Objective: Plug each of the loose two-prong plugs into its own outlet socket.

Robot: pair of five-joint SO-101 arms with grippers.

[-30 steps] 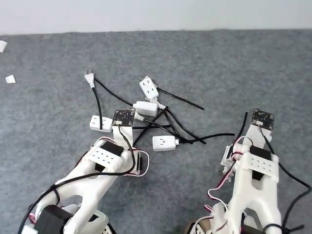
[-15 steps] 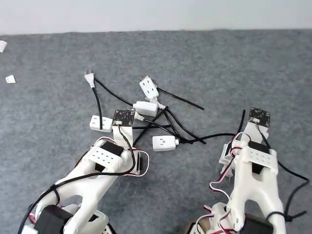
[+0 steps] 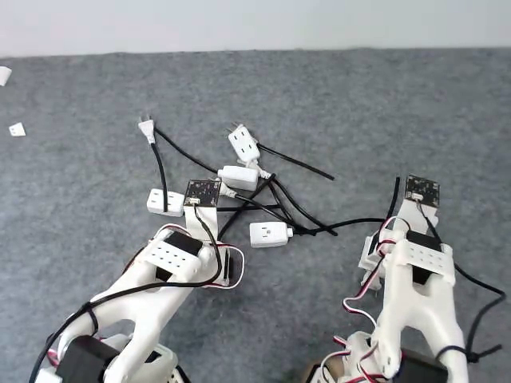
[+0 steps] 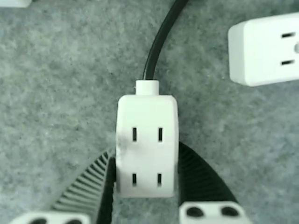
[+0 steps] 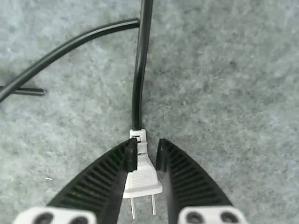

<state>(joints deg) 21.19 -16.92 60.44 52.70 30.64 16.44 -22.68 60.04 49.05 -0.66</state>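
Plug at hand: the two-prong plug [image 5: 141, 179] lies loose between the right gripper's parted fingers. Its prongs point back toward the wrist, and its black cord [image 5: 140, 70] runs away over the grey mat [image 3: 383, 112].
Place: it is to the right of the middle socket [image 3: 268, 234] and well apart from it.
Just changed: over the last second the right arm has edged a little toward the middle socket. Most of that shift came in the first half second, and the cord end beside the wrist moved along with it.
Unchanged: the left gripper [image 4: 146, 151] stays clenched around the held socket [image 4: 146, 144], slots facing up, just left of the middle socket. A loose plug [image 3: 146, 128] lies beyond the middle socket and to its left, where it lay before.
Meaning: this looks like the moment before the grip, and this plug is not yet in any socket. With the prongs facing the wrist, the plug will probably need turning before it can meet the slots. The dragging cord could also tug the other leads.
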